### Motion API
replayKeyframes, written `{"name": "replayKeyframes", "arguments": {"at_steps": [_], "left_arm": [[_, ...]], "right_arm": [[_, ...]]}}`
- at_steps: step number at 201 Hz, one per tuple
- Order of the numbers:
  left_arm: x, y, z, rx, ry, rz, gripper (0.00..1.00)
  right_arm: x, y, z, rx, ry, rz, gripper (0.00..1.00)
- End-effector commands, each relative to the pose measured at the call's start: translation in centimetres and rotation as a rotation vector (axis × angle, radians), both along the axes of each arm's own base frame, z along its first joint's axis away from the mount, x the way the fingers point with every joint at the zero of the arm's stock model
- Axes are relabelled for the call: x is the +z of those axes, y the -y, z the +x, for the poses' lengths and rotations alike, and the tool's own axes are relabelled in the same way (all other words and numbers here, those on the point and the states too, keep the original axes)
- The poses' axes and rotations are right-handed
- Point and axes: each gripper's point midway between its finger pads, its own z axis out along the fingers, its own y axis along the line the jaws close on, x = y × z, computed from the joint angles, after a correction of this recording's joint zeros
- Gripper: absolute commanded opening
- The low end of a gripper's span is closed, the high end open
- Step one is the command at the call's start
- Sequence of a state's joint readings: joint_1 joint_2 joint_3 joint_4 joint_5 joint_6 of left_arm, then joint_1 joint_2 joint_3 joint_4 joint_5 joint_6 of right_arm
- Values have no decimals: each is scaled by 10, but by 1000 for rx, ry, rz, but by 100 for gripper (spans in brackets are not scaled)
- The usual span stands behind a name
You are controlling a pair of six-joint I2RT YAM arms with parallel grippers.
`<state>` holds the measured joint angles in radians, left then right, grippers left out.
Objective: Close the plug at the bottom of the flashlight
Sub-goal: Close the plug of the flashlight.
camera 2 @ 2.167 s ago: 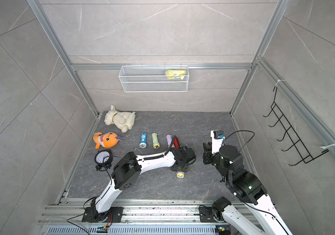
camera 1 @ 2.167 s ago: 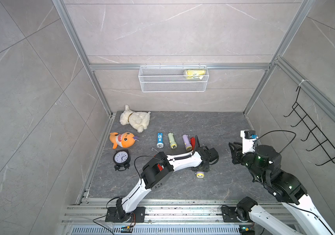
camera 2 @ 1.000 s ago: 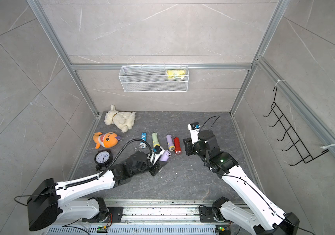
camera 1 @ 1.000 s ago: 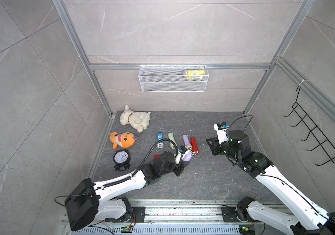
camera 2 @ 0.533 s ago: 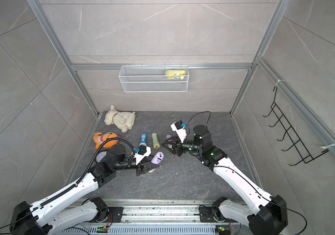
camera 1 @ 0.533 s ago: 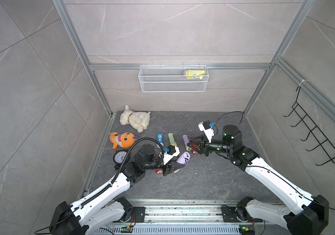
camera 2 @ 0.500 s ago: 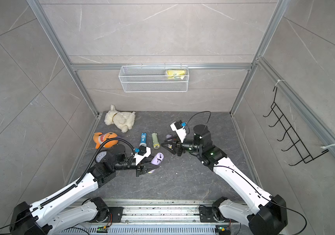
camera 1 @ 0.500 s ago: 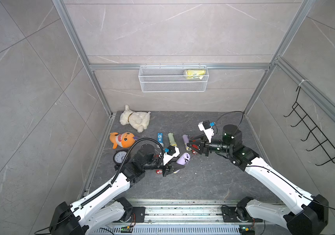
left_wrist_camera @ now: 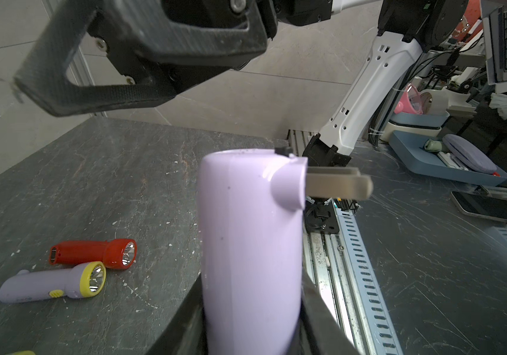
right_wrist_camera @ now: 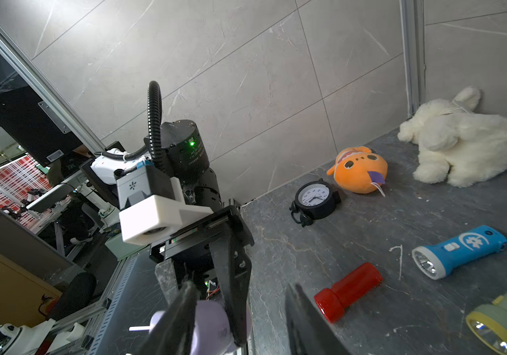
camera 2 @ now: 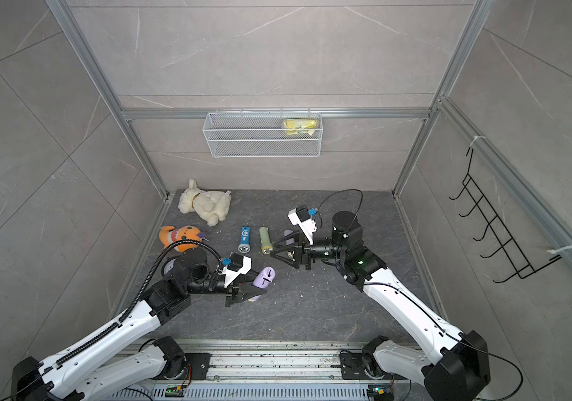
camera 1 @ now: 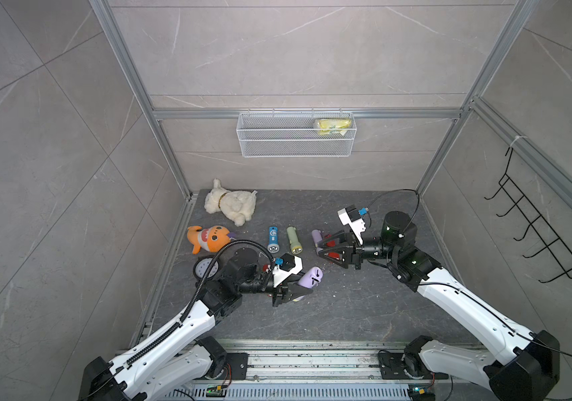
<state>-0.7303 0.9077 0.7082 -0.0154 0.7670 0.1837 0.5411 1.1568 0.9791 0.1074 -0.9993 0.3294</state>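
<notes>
Here, left tool (camera 1: 293,291) tight around the lilac flashlight (camera 1: 309,277), right tool (camera 1: 321,249) part-open, empty, nearby.

L end effector (camera 1: 300,291) clamped, R one (camera 1: 322,249) splayed

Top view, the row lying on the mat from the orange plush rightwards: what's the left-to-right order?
orange fish plush → blue flashlight → green flashlight → purple flashlight → red flashlight, mostly hidden.
</notes>
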Motion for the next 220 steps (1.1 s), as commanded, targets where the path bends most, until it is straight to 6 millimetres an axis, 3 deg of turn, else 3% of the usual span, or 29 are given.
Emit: {"name": "replayKeyframes", "arguments": {"at_steps": [1, 88, 140, 220], "left_arm": [[26, 0, -3, -31, 63, -41, 0], [30, -5, -4, -25, 71, -45, 0], [31, -7, -4, -17, 77, -47, 0], [31, -7, -6, -34, 69, -42, 0]], "right_arm": [[-2, -1, -18, 34, -14, -15, 52], [-8, -6, -43, 105, -33, -19, 54], [-28, -8, -48, 125, -67, -77, 52], [-31, -11, -48, 146, -78, -83, 47]]}}
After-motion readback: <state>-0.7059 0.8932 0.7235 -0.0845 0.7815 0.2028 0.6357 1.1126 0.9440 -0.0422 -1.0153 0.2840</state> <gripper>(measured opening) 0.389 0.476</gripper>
